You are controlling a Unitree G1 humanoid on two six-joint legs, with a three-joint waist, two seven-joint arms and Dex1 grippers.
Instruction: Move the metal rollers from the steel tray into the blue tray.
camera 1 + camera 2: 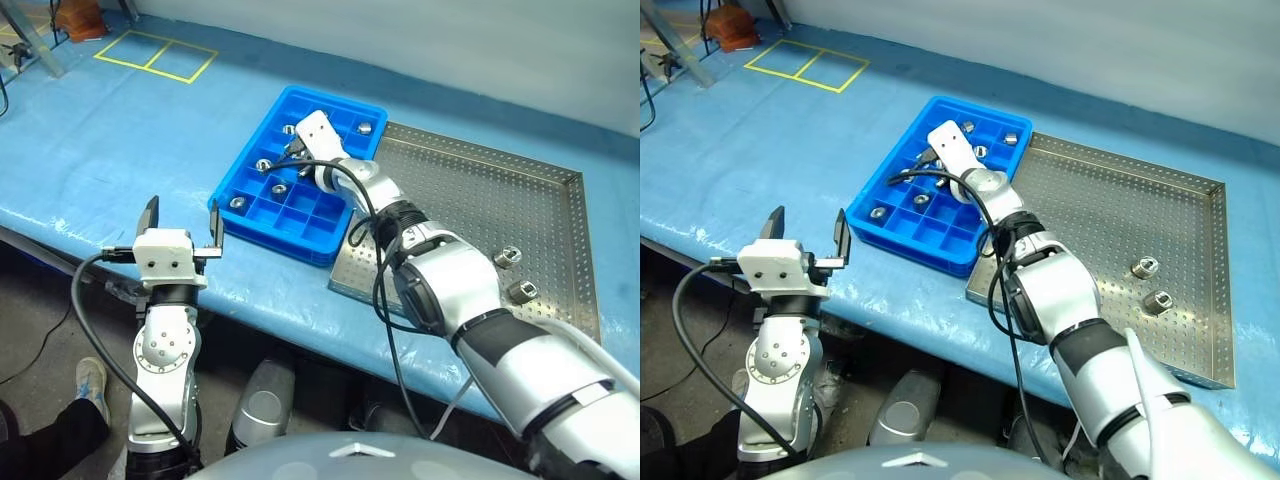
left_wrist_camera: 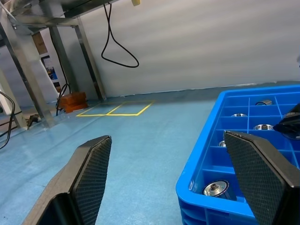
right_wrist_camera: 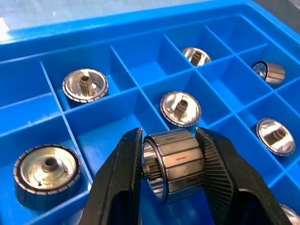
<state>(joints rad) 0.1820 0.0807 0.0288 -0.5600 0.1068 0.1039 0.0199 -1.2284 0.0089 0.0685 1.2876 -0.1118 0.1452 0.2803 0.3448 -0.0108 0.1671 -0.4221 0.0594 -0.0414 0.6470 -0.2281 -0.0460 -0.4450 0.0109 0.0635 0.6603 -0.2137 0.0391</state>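
The right gripper (image 3: pixel 171 176) is closed on one metal roller (image 3: pixel 174 165), pinched between its two fingers above the blue tray (image 1: pixel 250 150) at the upper centre of the head view. The roller's axis seems to lie almost level, across from finger to finger, with its ribbed side facing the camera. Other rollers (image 3: pixel 85 85) sit singly in compartments. Two more rollers (image 1: pixel 508 257) lie on the steel tray (image 1: pixel 560 180) at right. The left gripper (image 1: pixel 182 222) stands wide open and empty, at lower left, over the blue tabletop (image 1: pixel 110 150).
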